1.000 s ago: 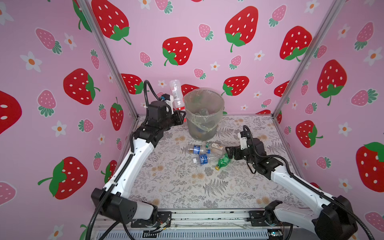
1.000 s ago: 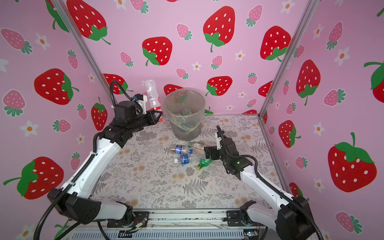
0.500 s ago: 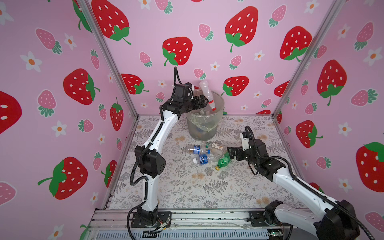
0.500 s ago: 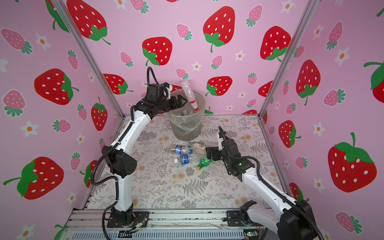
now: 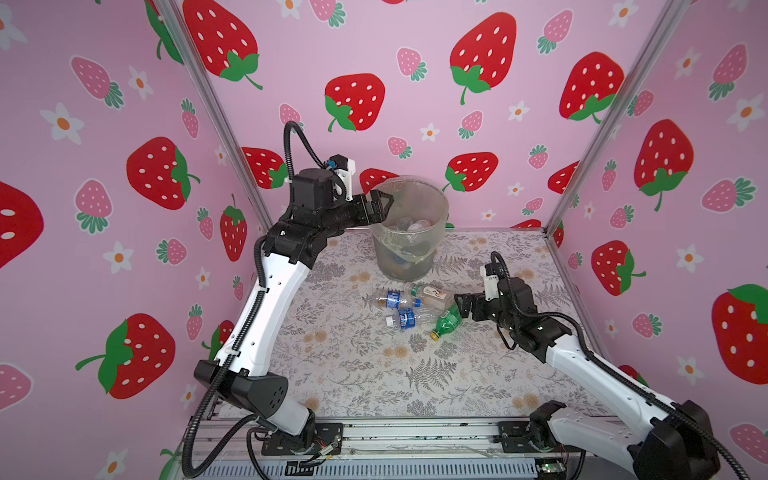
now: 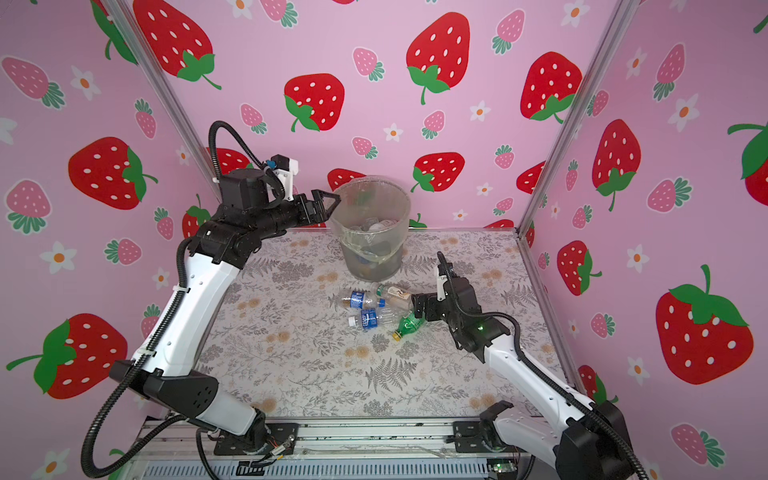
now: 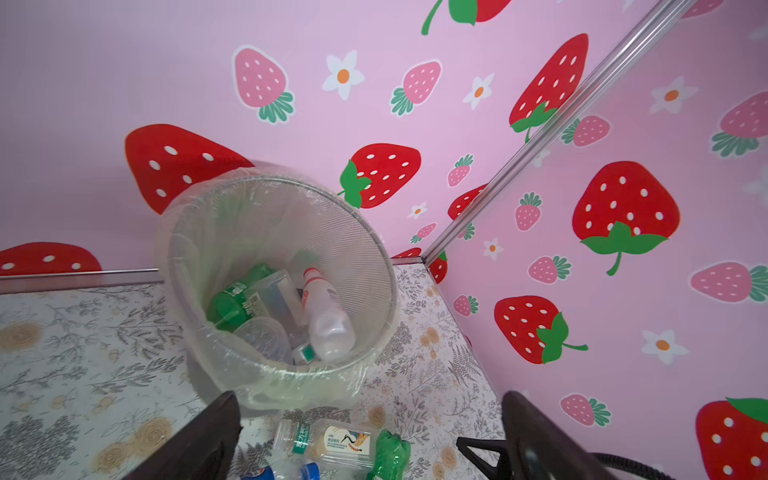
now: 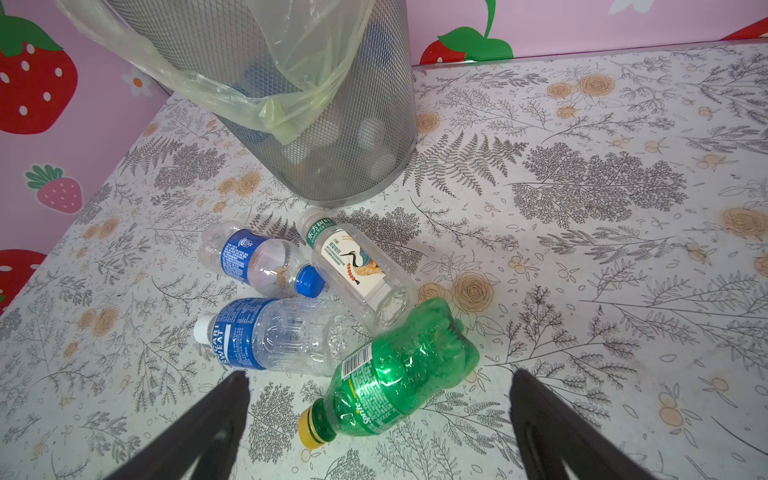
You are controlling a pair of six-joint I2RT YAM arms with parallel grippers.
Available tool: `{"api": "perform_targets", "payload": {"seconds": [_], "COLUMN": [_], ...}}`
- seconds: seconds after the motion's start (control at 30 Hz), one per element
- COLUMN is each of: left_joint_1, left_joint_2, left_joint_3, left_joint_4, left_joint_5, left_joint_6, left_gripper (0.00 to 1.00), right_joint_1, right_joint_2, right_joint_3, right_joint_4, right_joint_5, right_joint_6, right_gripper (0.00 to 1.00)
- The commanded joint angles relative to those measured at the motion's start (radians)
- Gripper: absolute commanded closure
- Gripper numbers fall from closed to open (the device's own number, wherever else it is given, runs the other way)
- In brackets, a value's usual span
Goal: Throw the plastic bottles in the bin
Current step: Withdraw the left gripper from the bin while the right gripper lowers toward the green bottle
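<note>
R gripper (image 8: 378, 380) empty, jaws wide, low over table (image 8: 582, 291): pick step in hand. Right ahead, between jaw lines: green bottle (image 8: 395, 374), thin crinkly PET, yellow cap nearest. Next move prob needs descent + close across waisted body; may squash. Just past: clear bottles (image 8: 286, 336), bunched, touching, slick, could roll. Farther: bin (image 8: 353, 124), metal-looking mesh, film liner (image 8: 291, 83). L gripper (image 5: 383, 207) open, empty at its rim; binned bottles (image 7: 328, 316) inside.

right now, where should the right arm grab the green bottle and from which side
Take the green bottle across its label, nearer the yellow cap, coming down from above. It lies on its side with its base against the clear bottles, so that end is crowded while the cap half has room both sides. The right arm's open fingers look wide enough.
</note>
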Motion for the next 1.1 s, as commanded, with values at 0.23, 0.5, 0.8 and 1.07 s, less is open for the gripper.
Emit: {"api": "perform_targets", "payload": {"seconds": [0.23,0.5,0.8,1.07], "left_joint_1": [0.135,0.199,0.263,0.264], "left_joint_2": [-0.099,-0.124,-0.125,-0.135], "left_joint_3": [-0.215,-0.334,-0.415,-0.489], "left_joint_4": [-0.036,-0.060,-0.029,-0.042], "left_joint_5": [0.013,0.059,0.109,0.054], "left_joint_6": [0.038,0.045,0.057,0.136], "left_gripper": [0.01,0.01,0.01,0.01], "right_joint_1": [-0.003,-0.002,-0.003,-0.003], "right_joint_2": [0.000,0.018,0.087,0.143], "right_joint_3": [0.037,0.042,0.041,0.022], "right_joint_4": [-0.033,-0.039,-0.098,-0.110], "right_joint_5": [0.013,0.020,0.051,0.033], "right_joint_6": [0.024,0.051,0.127,0.202], "right_gripper": [0.01,0.01,0.01,0.01]}}
